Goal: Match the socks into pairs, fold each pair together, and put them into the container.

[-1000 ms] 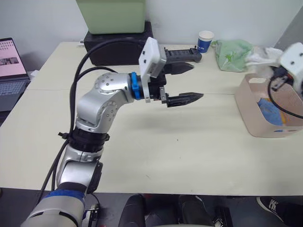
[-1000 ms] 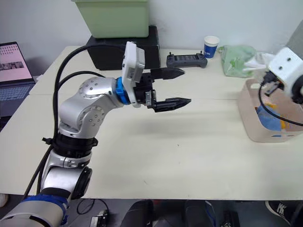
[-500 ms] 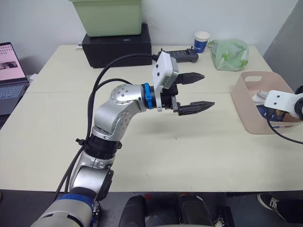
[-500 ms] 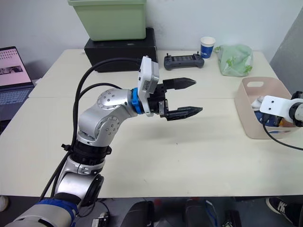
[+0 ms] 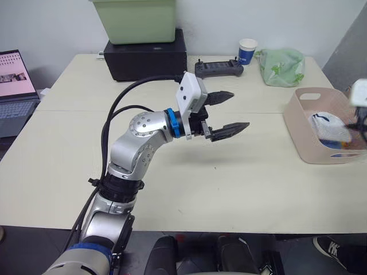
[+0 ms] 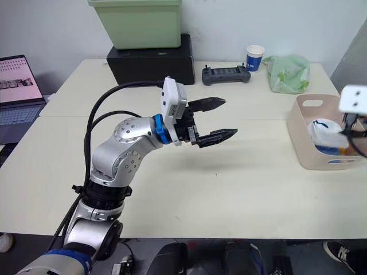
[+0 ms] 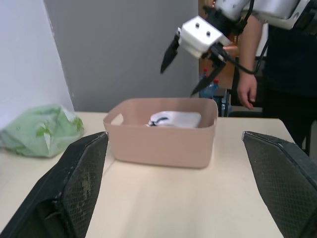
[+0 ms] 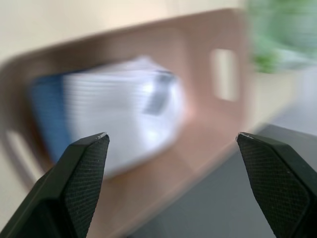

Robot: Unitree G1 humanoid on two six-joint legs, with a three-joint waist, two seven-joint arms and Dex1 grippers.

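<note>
The container (image 5: 309, 137), a pale pink basin, stands at the table's right edge. A folded white pair of socks (image 5: 328, 125) with dark marks lies inside it, on top of a light blue sock (image 8: 47, 114). In the left wrist view my right gripper (image 7: 185, 69) hangs open just above the container (image 7: 163, 146), holding nothing. The right wrist view looks down between its spread fingers (image 8: 84, 163) onto the white socks (image 8: 124, 124). My left gripper (image 5: 238, 110) is open and empty, held in the air over the middle of the table, pointing toward the container.
A black box (image 5: 143, 54) with a light green bin (image 5: 135, 20) on top stands at the back. Beside it lie a controller (image 5: 219, 69), a paper cup (image 5: 248, 50) and a pale green bag (image 5: 282, 66). A laptop (image 5: 14, 86) is far left. A person (image 7: 277, 74) stands beyond the container.
My right gripper has opened, let the white socks go into the container, and is now a little lower, still above it. The left arm has moved down a little; the head camera has shifted.
</note>
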